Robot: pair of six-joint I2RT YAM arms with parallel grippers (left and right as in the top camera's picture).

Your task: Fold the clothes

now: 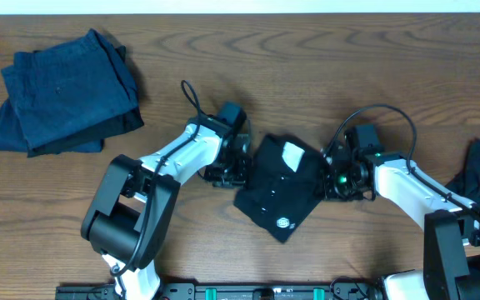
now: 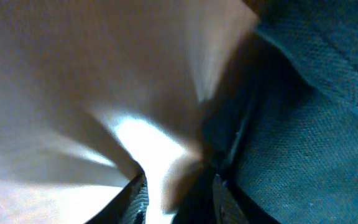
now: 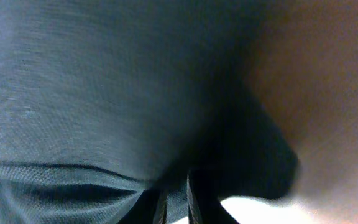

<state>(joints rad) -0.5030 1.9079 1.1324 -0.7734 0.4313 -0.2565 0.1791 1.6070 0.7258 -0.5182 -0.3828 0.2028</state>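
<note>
**Black folded garment lies mid wooden table, flanked by both grippers.**
Its long axis runs across the line between them. The left gripper, jaws apart, touches its left edge. The right gripper meets its right edge equally close, with its jaws shut.

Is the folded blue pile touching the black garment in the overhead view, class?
No, the folded blue pile lies near the far left corner, with bare table between it and the black garment.
</note>
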